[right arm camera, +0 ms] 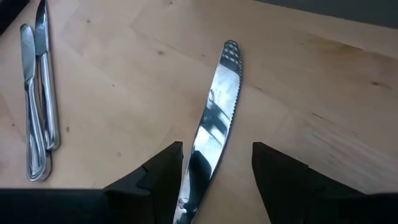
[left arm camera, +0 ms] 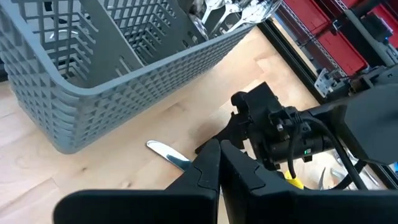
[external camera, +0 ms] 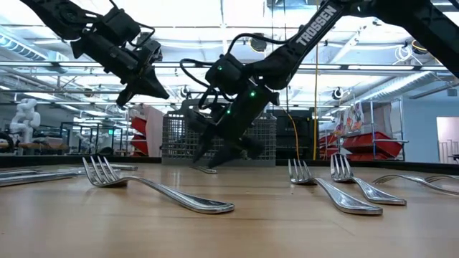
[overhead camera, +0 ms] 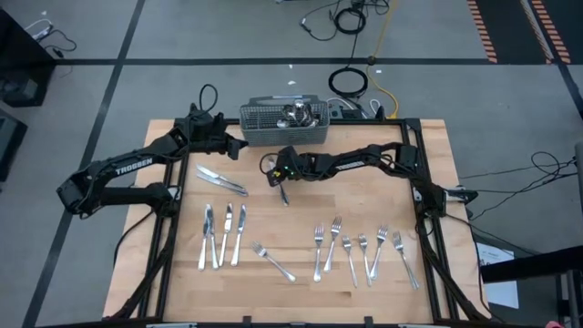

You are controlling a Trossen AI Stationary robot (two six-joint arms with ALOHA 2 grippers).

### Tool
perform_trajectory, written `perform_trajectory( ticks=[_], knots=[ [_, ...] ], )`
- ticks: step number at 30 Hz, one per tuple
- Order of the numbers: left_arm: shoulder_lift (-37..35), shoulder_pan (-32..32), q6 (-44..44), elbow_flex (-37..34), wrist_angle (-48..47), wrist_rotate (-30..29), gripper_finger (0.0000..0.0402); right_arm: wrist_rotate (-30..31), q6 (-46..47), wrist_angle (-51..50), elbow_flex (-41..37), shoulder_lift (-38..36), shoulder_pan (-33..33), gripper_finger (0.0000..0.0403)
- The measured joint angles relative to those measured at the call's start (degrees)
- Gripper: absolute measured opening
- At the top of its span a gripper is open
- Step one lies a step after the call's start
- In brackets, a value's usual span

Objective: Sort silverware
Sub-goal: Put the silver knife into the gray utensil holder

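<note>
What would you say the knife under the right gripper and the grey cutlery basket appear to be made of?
Knife: apparently polished metal, likely steel; its serrated blade mirrors its surroundings. It lies on the table between the right gripper's open fingers. Basket: matte grey moulded grid with thick, even bars, which suggests plastic, though coated wire is possible.

Grey concrete floor (overhead camera: 182,36) spreads out around the light wooden butcher-block table (overhead camera: 301,219), crossed by dark straight lines (overhead camera: 118,73). Orange-and-black striped hazard tape (overhead camera: 483,27) runs along the far right corner. Black coiled cables (overhead camera: 348,82) lie on the floor behind the table, with a yellow cable (overhead camera: 381,55) trailing past them. Looking level across the tabletop, bright ceiling strip lights (external camera: 237,14) glare above steel roof trusses (external camera: 72,68). Red storage bins on metal shelving (external camera: 369,143) stand to the right, a white humanoid figure (external camera: 25,118) far off left. A blue-grey wall (external camera: 423,129) closes the right side.
</note>
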Motion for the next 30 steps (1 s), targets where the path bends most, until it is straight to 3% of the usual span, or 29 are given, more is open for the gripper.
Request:
perform_trajectory(
  ticks=[7,17,30],
  knots=[
    [0.0,0.0,0.2,0.0,0.1,0.0,0.0011,-0.4,3.4,5.5,0.2,3.3,1.2,0.018],
    [0.0,0.0,0.2,0.0,0.1,0.0,0.0011,-0.5,3.5,0.2,0.5,3.7,1.9,0.017],
    [0.0,0.0,1.5,0.0,-3.3,0.0,0.0011,-1.7,2.6,-3.8,0.3,3.4,3.3,0.0007]
  ],
)
